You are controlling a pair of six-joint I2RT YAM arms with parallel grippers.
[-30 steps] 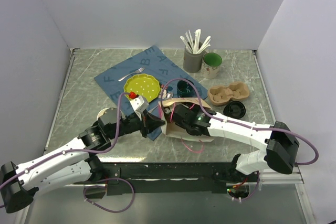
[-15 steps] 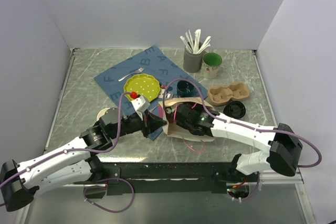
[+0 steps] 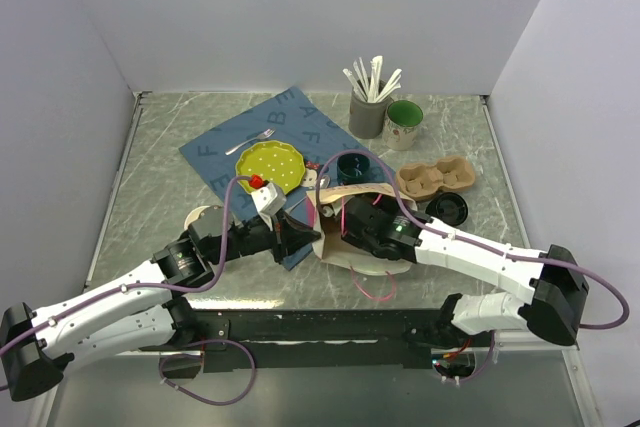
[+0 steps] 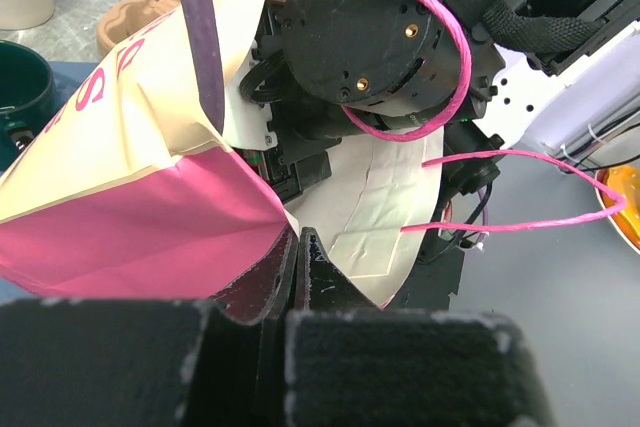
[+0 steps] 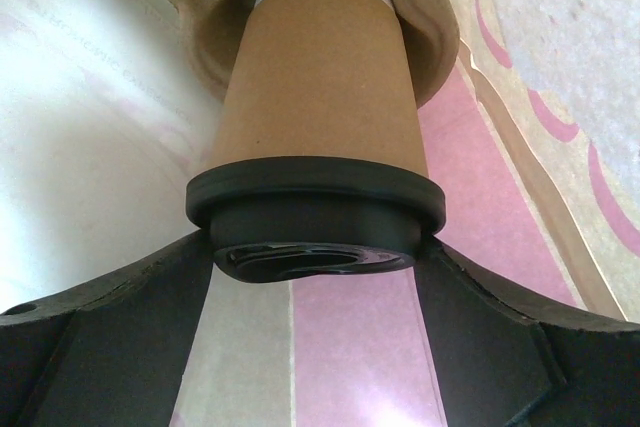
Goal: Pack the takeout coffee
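Observation:
The takeout coffee (image 5: pixel 320 77), a brown paper cup with a black lid (image 5: pixel 315 209), lies inside the paper bag (image 4: pixel 130 217), its base in a pulp carrier (image 5: pixel 440 47). My right gripper (image 5: pixel 318 243) reaches into the bag (image 3: pixel 350 191). Its jaws stand open and wide, with fingers (image 5: pixel 120 317) close on either side of the lid; whether they touch it is unclear. My left gripper (image 4: pixel 298 239) is shut on the bag's pink side edge and holds the mouth open. In the top view the bag hides the cup, and my left gripper (image 3: pixel 312 237) sits at the bag's left edge.
A second pulp carrier (image 3: pixel 435 177) and a loose black lid (image 3: pixel 447 208) lie right of the bag. Behind are a dark mug (image 3: pixel 352 165), a green mug (image 3: pixel 404 122), a grey utensil cup (image 3: pixel 367 112), a yellow plate (image 3: pixel 270 165) and a fork (image 3: pixel 262 135) on a blue cloth (image 3: pixel 235 142).
My right arm's elbow has swung out to the right and its wrist has shifted a little at the bag's mouth. The left arm has stayed put.

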